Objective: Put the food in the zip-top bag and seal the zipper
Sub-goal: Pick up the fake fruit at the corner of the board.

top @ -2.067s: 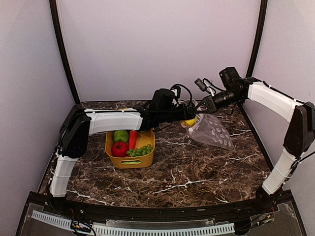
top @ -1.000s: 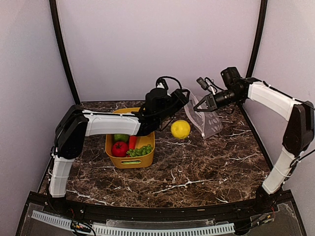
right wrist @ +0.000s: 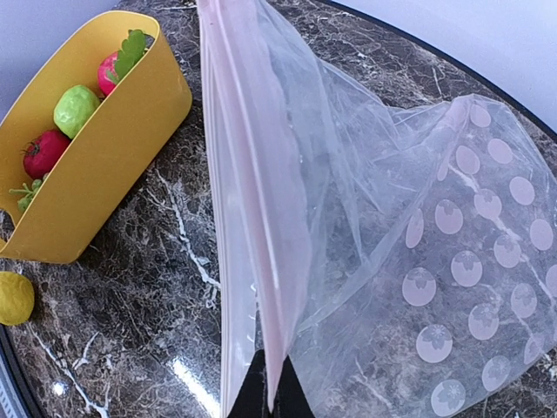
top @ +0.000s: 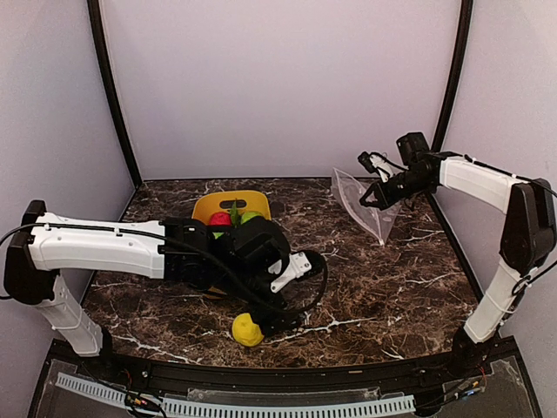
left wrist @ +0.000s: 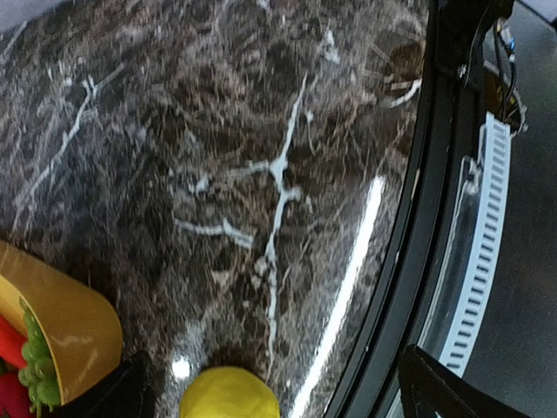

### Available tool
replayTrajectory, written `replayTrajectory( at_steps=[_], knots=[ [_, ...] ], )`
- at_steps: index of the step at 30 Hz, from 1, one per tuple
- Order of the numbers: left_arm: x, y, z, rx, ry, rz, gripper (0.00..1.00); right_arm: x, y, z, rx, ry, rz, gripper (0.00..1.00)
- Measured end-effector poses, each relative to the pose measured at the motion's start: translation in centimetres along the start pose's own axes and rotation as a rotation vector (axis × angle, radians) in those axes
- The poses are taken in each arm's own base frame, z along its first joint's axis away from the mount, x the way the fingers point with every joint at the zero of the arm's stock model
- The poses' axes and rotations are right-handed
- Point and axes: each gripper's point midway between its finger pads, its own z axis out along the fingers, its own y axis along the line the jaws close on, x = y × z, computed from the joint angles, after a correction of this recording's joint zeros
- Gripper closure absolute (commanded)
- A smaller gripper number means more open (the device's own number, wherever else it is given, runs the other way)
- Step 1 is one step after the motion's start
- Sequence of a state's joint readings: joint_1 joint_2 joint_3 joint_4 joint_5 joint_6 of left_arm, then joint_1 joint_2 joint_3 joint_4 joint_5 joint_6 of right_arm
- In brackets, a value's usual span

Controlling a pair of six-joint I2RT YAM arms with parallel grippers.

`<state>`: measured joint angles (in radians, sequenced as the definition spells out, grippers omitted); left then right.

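The yellow lemon (top: 247,329) lies on the marble near the table's front edge. My left gripper (top: 266,317) hovers right over it, open and empty; in the left wrist view the lemon (left wrist: 229,394) sits between the spread fingers (left wrist: 431,383). My right gripper (top: 377,193) at the back right is shut on the mouth edge of the clear dotted zip-top bag (top: 367,207), which hangs down to the table. In the right wrist view the fingertips (right wrist: 271,396) pinch the pale zipper strip (right wrist: 248,200). The bag (right wrist: 435,261) looks empty.
A yellow tub (top: 228,205) stands behind my left arm and holds a red tomato (right wrist: 42,152), a green pear (right wrist: 76,109), grapes and leafy greens (right wrist: 130,50). The black table rim (left wrist: 435,174) runs just beside the lemon.
The lemon left my left gripper near the bag mouth, landed on the table and ended at the front edge. My left arm swung back over it. The bag shifted slightly right.
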<state>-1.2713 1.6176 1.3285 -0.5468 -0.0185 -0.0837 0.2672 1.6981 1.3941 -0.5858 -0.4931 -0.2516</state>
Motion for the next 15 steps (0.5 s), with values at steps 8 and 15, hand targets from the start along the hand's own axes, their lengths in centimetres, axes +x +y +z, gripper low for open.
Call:
replayTrajectory(
  at_steps=[8,15],
  knots=[
    [7.7,-0.3,-0.2,-0.143,0.248,-0.078,0.01,0.4,0.1,0.2,-0.01,0.005,0.005,1.0],
    [11.2,2.0,0.0,-0.286,0.337,-0.2,0.01,0.4,0.4,0.2,-0.023,0.004,0.006,1.0]
  ],
)
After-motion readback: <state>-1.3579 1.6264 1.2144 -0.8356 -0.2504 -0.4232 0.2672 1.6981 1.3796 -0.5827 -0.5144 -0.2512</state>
